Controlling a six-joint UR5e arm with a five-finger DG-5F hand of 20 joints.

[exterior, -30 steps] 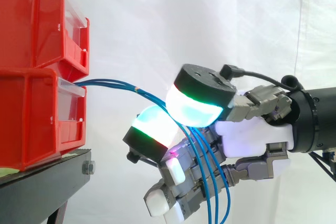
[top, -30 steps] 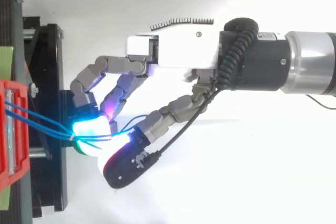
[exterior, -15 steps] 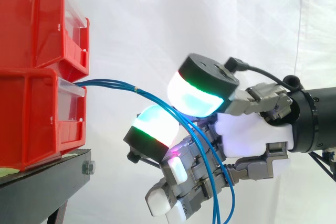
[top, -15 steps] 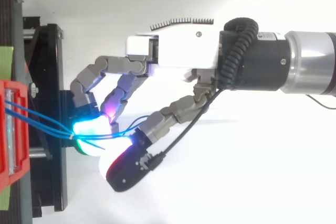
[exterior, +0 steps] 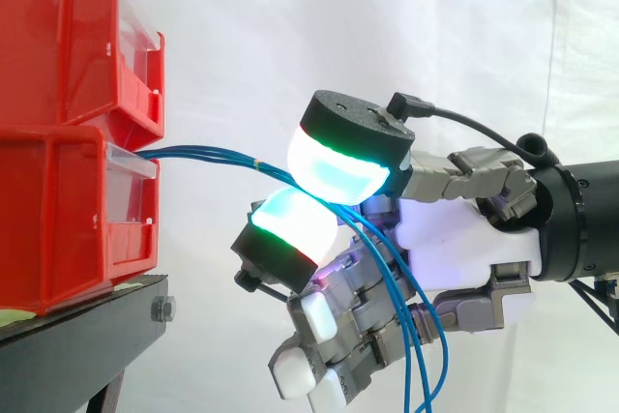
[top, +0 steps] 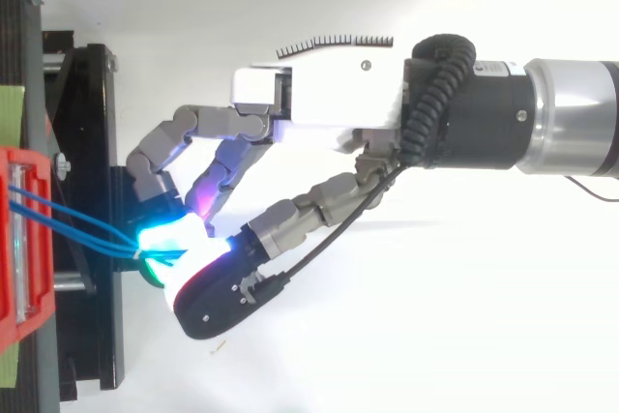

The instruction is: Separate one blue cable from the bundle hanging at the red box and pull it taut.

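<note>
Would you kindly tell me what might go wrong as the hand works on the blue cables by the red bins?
1. Several blue cables run together between the pads of the hand, so the pinch may take the bundle, not one.
2. Below the pads, they loop across the curled fingers and could snag on a pull.
3. They come from the lower red bin; a hard pull might drag it.

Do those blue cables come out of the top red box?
No, the blue cables come out of the front of the lower red box, just beneath the upper red box.
</note>
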